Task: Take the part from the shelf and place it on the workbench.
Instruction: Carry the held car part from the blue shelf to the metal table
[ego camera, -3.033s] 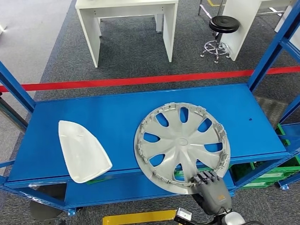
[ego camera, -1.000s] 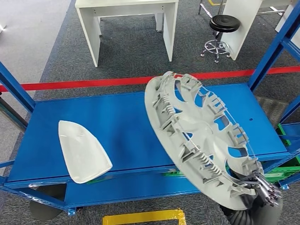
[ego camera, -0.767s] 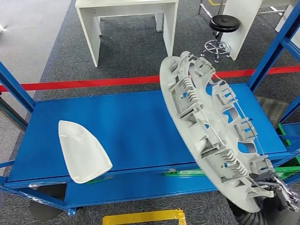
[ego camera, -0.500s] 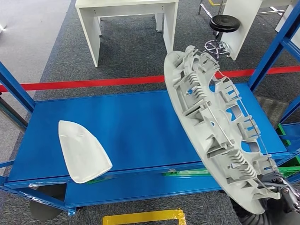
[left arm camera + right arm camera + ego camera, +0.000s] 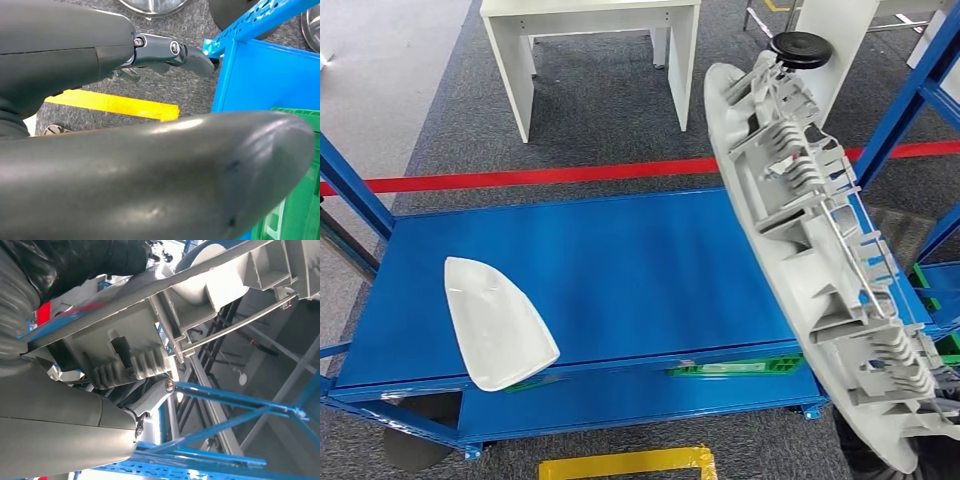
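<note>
Holding the grey wheel cover (image 5: 818, 260) by its near rim, the right robot hand (image 5: 64, 405) sits low at the near right corner of the head view, mostly hidden under the part. In the right wrist view the thick grey thumb lies beneath the ribbed clips of the rim and a dark finger (image 5: 75, 260) presses on the opposite face, so the rim is clamped between them. The cover is off the shelf (image 5: 569, 270) and steeply tilted, nearly on edge, with its ribbed back side turned toward the camera; its far edge reaches up past the red floor line (image 5: 509, 178) toward the black stool (image 5: 803, 45), and its near edge drops below the shelf's front lip on the right.

The left robot hand (image 5: 166, 50) is seen in its own wrist view with its fingers stretched out straight over grey carpet and a yellow floor strip (image 5: 113, 104), holding nothing; how wide they spread is hard to judge, because the close, dark arm cover blocks much of that view.

A white moulded part (image 5: 497, 322) lies on the shelf's left near area, its tip hanging over the front edge, well apart from the wheel cover. The middle of the blue shelf surface is bare. A blue upright post (image 5: 901, 100) stands just right of the lifted cover. A white table (image 5: 592, 40) stands far beyond the red line.
</note>
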Available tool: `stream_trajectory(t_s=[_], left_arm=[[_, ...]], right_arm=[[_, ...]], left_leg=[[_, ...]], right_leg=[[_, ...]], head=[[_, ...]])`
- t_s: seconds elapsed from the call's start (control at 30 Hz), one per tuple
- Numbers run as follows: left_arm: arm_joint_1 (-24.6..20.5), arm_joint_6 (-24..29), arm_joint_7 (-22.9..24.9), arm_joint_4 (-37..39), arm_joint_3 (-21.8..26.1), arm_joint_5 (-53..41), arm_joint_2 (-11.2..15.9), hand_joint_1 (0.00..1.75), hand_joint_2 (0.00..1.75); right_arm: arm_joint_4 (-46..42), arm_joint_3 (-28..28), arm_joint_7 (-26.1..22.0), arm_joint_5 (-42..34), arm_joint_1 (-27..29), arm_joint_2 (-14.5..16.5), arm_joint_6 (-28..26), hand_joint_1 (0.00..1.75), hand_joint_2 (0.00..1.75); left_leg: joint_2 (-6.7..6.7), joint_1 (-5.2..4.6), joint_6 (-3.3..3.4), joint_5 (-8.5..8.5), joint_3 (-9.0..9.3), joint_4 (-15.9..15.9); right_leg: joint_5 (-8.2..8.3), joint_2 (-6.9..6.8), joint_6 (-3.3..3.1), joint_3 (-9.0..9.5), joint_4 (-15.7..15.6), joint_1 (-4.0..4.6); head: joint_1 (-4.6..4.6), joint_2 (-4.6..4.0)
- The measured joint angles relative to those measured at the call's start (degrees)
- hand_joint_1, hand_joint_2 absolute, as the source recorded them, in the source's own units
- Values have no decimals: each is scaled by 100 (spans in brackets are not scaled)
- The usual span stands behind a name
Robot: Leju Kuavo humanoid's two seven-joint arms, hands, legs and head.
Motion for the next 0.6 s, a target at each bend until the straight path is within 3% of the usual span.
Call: stream_trajectory(t_s=[0.43, 0.6], left_arm=[[72, -89, 0, -14, -314, 203, 9, 0, 0], [86, -90, 0, -14, -380, 216, 21, 0, 0]], right_arm=[[-70, -97, 3, -222, 12, 163, 0, 175, 175], [-17, -116, 3, -232, 26, 169, 2, 175, 175]], left_leg=[[0, -27, 7, -4, 0, 10], [-1, -63, 56, 7, -6, 26]], right_leg=[[9, -2, 12, 0, -7, -25], [43, -1, 61, 2, -21, -61]], head=[[-1, 0], [-2, 0]])
